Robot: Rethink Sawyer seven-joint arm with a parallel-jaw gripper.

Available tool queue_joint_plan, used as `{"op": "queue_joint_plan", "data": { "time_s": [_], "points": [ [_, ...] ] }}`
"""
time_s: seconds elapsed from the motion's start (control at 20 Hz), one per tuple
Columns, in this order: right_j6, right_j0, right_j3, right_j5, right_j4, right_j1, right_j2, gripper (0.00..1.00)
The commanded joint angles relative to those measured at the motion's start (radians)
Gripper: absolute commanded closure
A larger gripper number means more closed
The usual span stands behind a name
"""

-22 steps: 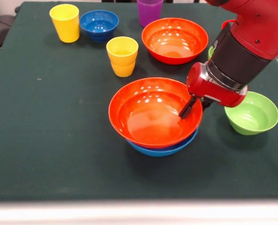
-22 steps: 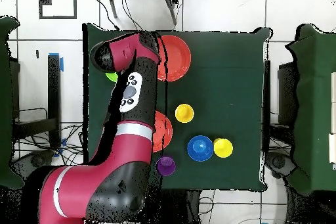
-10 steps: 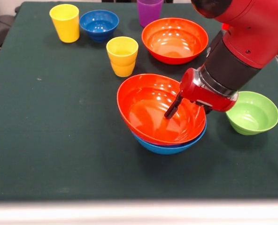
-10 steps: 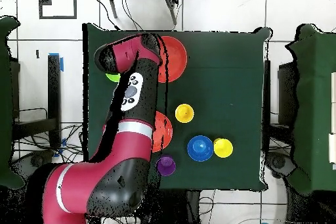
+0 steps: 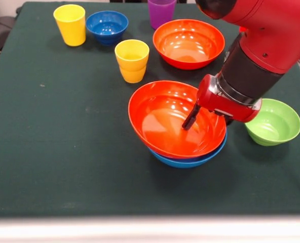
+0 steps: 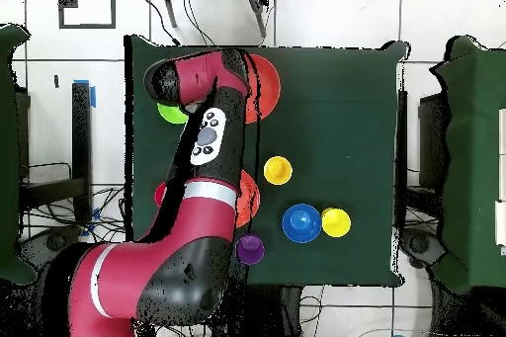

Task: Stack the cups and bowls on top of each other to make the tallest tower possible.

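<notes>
Down inside the orange-red bowl [image 5: 170,121] sits your gripper [image 5: 190,119], one dark finger on its inner wall; I cannot tell how wide it stands. That bowl rests tilted in the light-blue bowl [image 5: 190,161]. Behind, apart: yellow-orange cup [image 5: 132,61], second orange-red bowl [image 5: 188,43].

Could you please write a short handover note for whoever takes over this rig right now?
Gripper: reaching into the large orange-red plastic bowl; open or shut, cannot tell.
Done: that bowl sits tilted in the large light-blue plastic bowl.
Loose: second orange-red bowl, small dark-blue bowl, small lime-green bowl, yellow cup, yellow-orange cup, purple cup.
Left: stack these.
</notes>
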Motion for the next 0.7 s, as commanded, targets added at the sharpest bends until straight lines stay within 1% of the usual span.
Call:
{"op": "queue_joint_plan", "data": {
  "time_s": [0.05, 0.25, 0.35, 0.4, 0.45, 0.7],
  "points": [
    [0.154, -0.013, 0.065, 0.074, 0.073, -0.005, 0.117, 0.00],
    [0.125, -0.022, 0.035, 0.122, 0.095, -0.007, 0.106, 0.00],
    [0.115, -0.019, 0.047, 0.123, 0.101, -0.017, 0.102, 0.00],
    [0.110, -0.021, 0.049, 0.123, 0.104, -0.019, 0.101, 0.00],
    [0.107, -0.016, 0.072, 0.105, 0.103, -0.026, 0.103, 0.00],
    [0.099, -0.012, 0.086, 0.075, 0.105, -0.022, 0.095, 0.00]
  ]
}}
